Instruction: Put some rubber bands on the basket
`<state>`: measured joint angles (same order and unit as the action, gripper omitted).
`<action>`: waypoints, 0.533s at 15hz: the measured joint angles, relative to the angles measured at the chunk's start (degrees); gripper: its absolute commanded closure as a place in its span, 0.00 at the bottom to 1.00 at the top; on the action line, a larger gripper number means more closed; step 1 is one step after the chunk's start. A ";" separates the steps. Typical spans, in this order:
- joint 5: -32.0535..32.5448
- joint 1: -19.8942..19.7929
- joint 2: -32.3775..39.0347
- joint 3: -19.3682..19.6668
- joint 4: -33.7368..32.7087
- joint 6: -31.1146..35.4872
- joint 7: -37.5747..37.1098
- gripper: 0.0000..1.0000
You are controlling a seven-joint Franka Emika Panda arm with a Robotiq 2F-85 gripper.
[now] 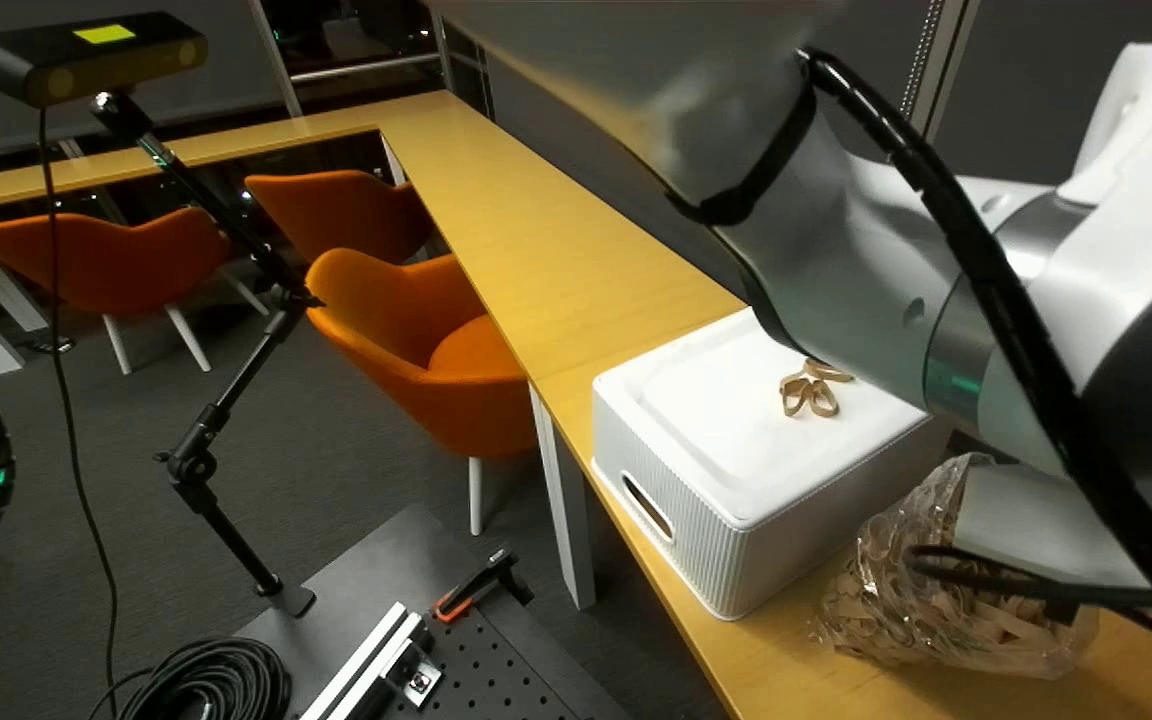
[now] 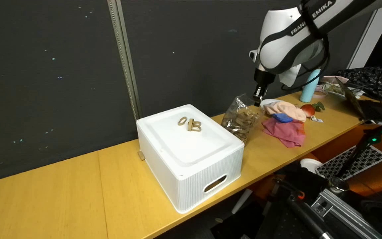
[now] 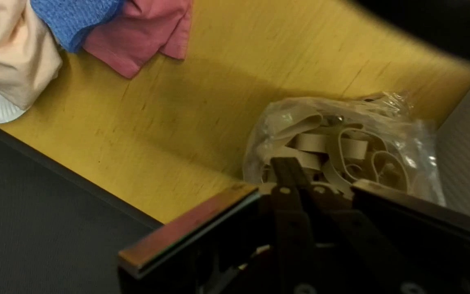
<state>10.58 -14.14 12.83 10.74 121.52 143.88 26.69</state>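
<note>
Two fingertips of your gripper (image 3: pixel 287 160) press together near a crinkled clear bag (image 3: pixel 422 152) of flat rubber bands (image 3: pixel 311 143). In both exterior views, not the wrist view, you see tan loops (image 2: pixel 190 125) atop the ribbed white basket (image 2: pixel 182 146).

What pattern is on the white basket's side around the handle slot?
Fine vertical ribbing. The basket shows it best in an exterior view.
</note>
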 measured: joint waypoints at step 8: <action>-0.46 -0.75 4.53 -1.88 -1.57 3.51 0.01 1.00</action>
<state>10.12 -14.89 17.36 8.86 119.95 147.38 26.70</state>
